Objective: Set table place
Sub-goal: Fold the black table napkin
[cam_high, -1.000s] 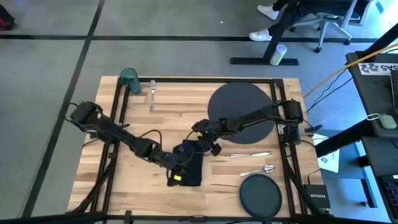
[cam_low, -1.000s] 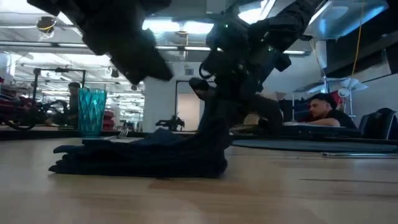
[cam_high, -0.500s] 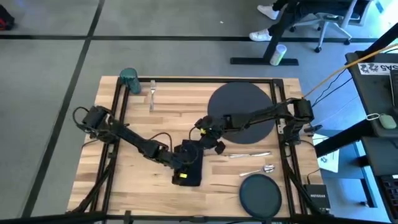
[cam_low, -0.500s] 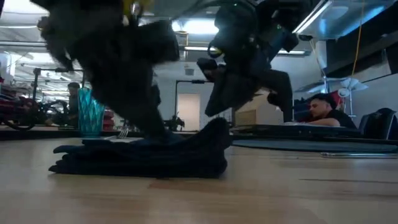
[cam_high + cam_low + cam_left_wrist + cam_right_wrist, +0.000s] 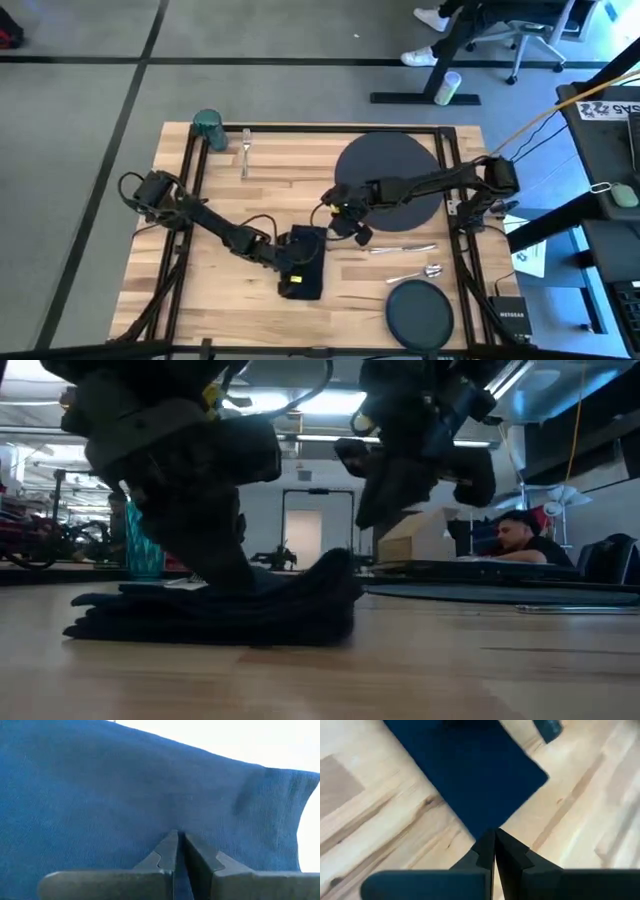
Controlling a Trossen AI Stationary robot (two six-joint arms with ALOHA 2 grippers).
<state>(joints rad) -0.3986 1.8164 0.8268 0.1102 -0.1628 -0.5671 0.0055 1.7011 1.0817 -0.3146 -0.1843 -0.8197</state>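
Wood table w/ napkin

Both arms are dark, built of slim jointed links with bulkier housings at the joints. Thin black cables loop along the left arm and the right arm. A yellow marking shows near the left wrist. Wrist views show dark, angular, tapered fingers.

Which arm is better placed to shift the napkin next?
Left. The left tool is down on the navy napkin with its fingers closed; the right tool hangs beside it, clear and closed.
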